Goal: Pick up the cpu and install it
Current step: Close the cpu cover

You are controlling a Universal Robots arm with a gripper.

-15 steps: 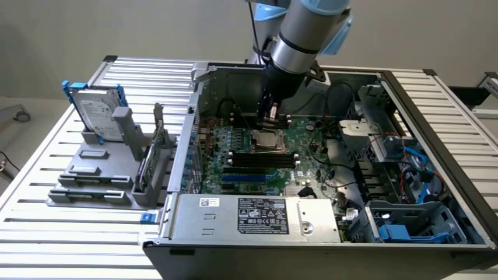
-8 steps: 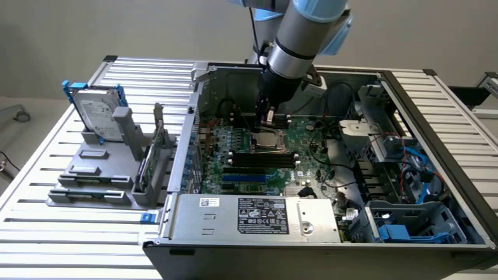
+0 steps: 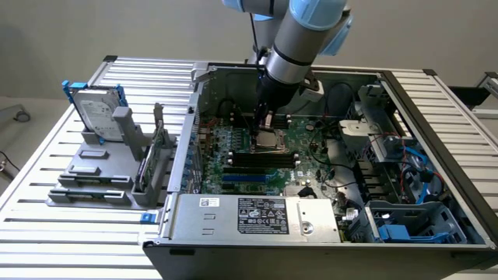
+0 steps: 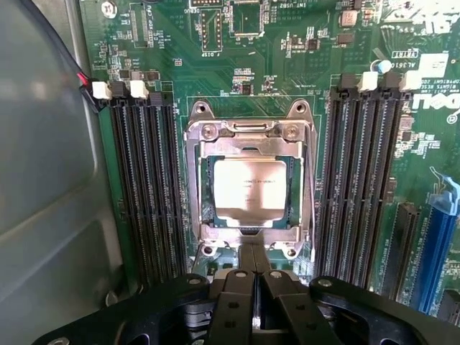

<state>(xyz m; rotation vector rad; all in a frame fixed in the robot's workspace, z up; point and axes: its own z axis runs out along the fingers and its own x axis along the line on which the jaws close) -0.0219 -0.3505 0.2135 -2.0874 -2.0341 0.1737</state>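
Note:
The cpu [image 4: 249, 187], a small square chip with a pale silvery top, lies flat inside the metal-framed socket [image 4: 248, 132] on the green motherboard. In the exterior view the cpu [image 3: 270, 139] sits in the middle of the open computer case, directly under the arm. My gripper [image 4: 251, 253] hovers just above the socket's edge, fingers shut together with nothing between them. In the exterior view the gripper [image 3: 267, 122] points straight down at the socket.
Black memory slots [image 4: 144, 194] flank the socket on both sides. The case wall [image 3: 195, 128] and power supply [image 3: 249, 216] border the board. On the exterior view's left, a grey fixture [image 3: 93, 175] holds a silver hard drive [image 3: 100, 111] on the slatted table.

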